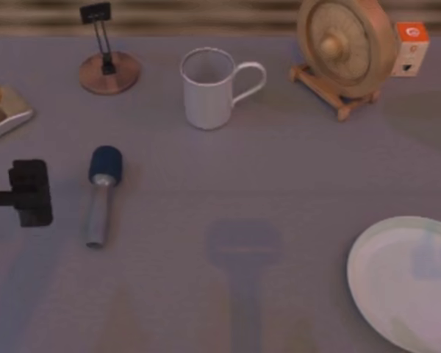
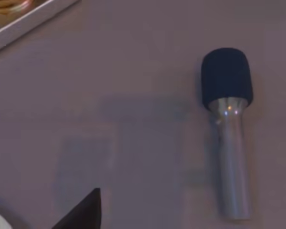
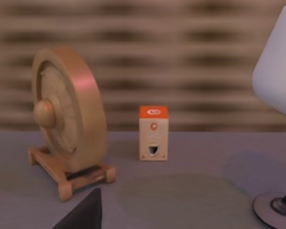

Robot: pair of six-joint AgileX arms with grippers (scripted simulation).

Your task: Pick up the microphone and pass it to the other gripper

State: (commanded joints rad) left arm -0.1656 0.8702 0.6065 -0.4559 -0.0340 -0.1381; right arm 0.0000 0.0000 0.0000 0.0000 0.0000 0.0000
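Lying flat on the desk [image 1: 279, 184] at the left side, the microphone [image 1: 101, 197] is pointing its navy foam head toward the far edge and its silver handle toward the near edge. My left gripper [image 1: 31, 193] is hovering just beside it on the left, apart from it; how wide it is standing I cannot tell. Behind the microphone a black clip on a copper base [image 1: 108, 68] and a white mug [image 1: 209, 88] are standing, well apart. A wooden wheel [image 1: 344, 45], 1 orange box [image 1: 410, 48] and a white plate [image 1: 406, 281] are sitting at the right. My right gripper is showing only a dark tip in its wrist view.
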